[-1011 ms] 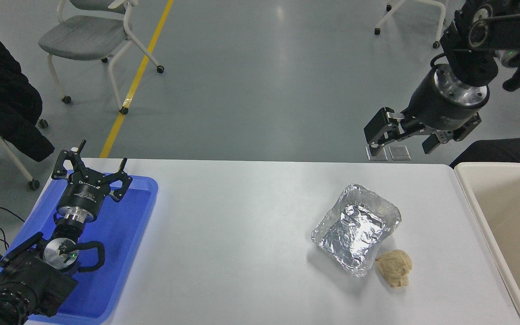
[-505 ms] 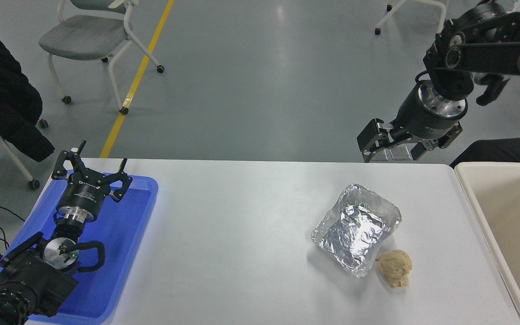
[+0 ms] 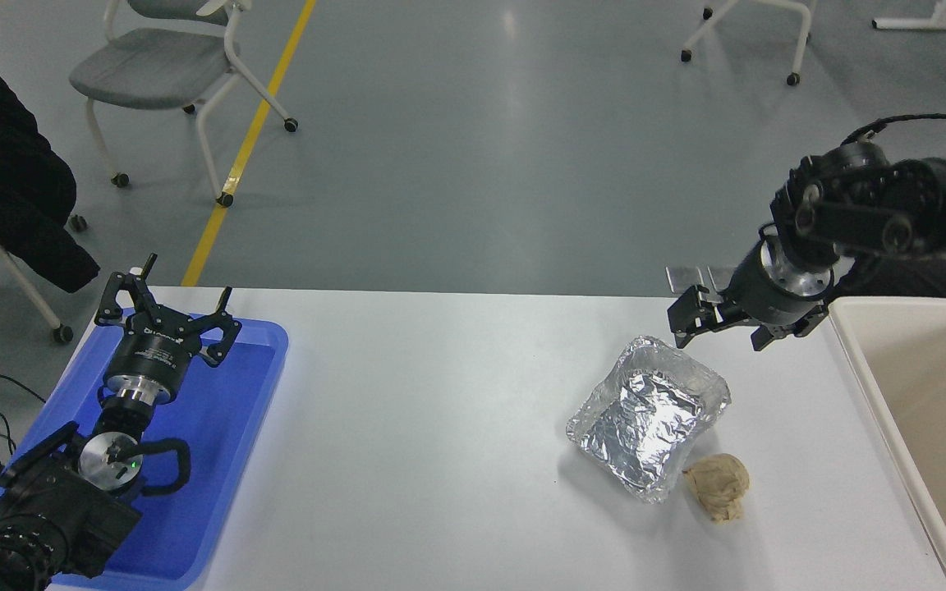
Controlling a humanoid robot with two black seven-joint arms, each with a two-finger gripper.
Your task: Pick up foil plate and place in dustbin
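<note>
The foil plate (image 3: 647, 414), a shiny wrinkled silver tray, sits on the white table right of centre. The cream dustbin (image 3: 865, 377) stands at the table's right edge, partly cut off by the picture. My right gripper (image 3: 723, 328) is open and empty, well above the table just beyond the plate's far right corner, between the plate and the dustbin; it does not touch the plate. My left gripper (image 3: 165, 310) is parked open over the blue tray at the lower left.
A tan crumpled paper ball (image 3: 717, 486) lies against the plate's near right corner. A shallow blue tray (image 3: 243, 410) sits at the left. Chairs (image 3: 161, 66) stand on the floor beyond the table, one with a dark coat (image 3: 5, 180).
My right arm has swung down and towards the table, from high above the far edge to just behind the foil plate. The plate, ball and left arm have not moved.
</note>
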